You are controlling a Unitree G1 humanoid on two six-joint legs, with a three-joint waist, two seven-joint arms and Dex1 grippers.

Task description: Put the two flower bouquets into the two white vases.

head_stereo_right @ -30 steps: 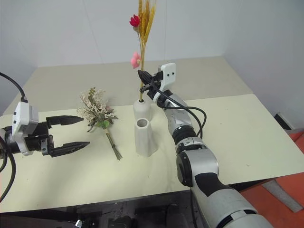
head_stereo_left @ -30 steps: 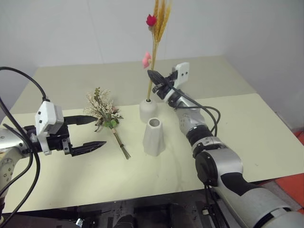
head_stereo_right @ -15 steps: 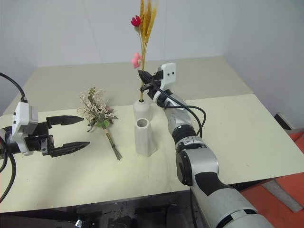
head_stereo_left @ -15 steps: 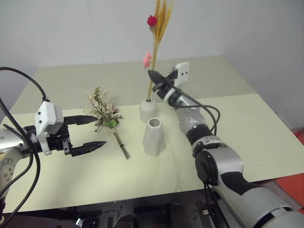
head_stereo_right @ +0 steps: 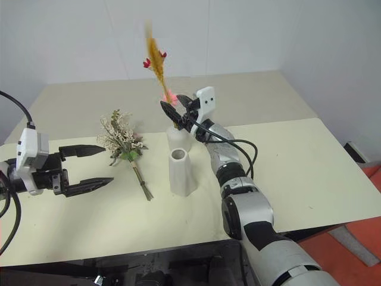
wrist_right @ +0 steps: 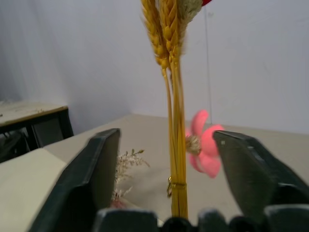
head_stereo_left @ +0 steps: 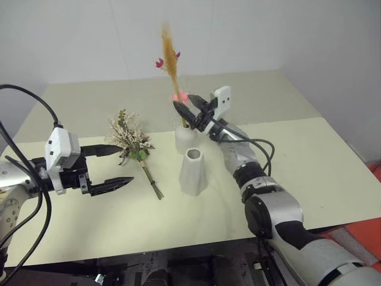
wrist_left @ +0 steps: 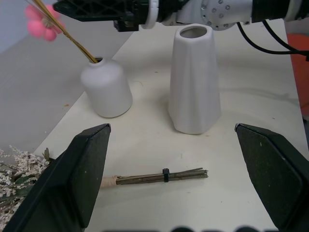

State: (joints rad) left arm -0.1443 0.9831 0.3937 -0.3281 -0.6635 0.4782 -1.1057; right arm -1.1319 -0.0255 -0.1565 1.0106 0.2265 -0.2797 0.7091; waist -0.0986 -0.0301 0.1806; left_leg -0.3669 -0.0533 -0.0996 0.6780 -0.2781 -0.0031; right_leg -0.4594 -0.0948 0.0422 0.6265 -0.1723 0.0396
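The slim orange plume bouquet point(head_stereo_left: 171, 56) stands with its yellow stems in the short rounded white vase point(head_stereo_left: 186, 139) and leans to the left. My right gripper point(head_stereo_left: 183, 102) is open just above that vase's mouth. The stems point(wrist_right: 176, 186) pass between its fingers untouched. The tall faceted white vase point(head_stereo_left: 193, 173) stands empty just in front. The bushy bouquet point(head_stereo_left: 130, 138) of cream sprigs lies flat on the table, to the left of the vases. My left gripper point(head_stereo_left: 125, 162) hovers open beside it, holding nothing.
The cream table point(head_stereo_left: 309, 161) has free room on its right half and along the front edge. A second table top of a greyer beige adjoins it at the back, before a white wall.
My right gripper has opened and let go of the orange plume bouquet. The plume has tipped from upright to leaning left in the short vase. The left arm has not moved.
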